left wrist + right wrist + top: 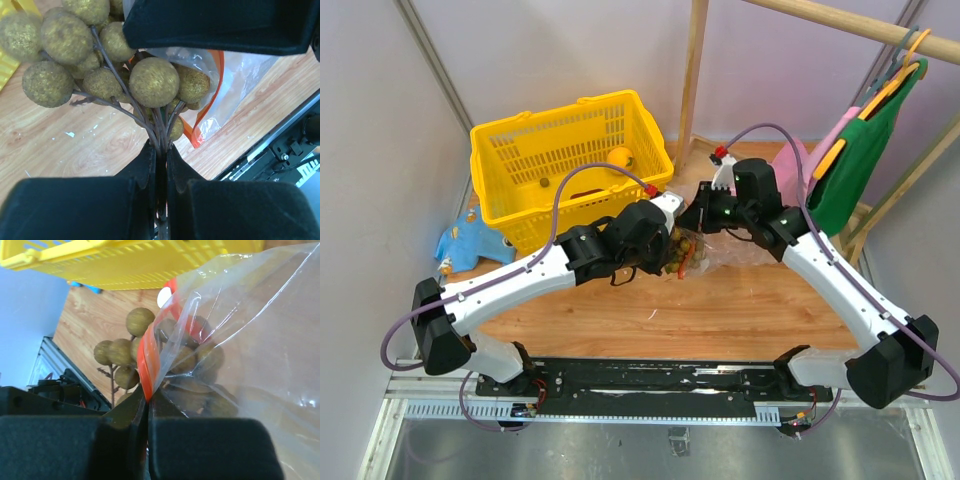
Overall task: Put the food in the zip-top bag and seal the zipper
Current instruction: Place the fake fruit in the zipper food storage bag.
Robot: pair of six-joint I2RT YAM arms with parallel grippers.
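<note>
My left gripper (161,150) is shut on the brown stems of the olive-brown grape bunch (100,75) and holds it at the mouth of the clear zip-top bag (235,80). Some grapes (197,357) show through the bag's plastic (260,340); others (120,352) hang outside. My right gripper (148,400) is shut on the red-orange zipper strip (149,360) at the bag's mouth edge and holds it up. In the top view both grippers meet at the table's middle, left (655,240) and right (705,215), with grapes (682,255) between them.
A yellow basket (570,165) stands behind the left arm with a yellow-orange fruit (620,157) inside. A blue packet (470,243) lies at the far left. A wooden post (692,70) and hanging green and pink cloths (860,150) stand at the back right.
</note>
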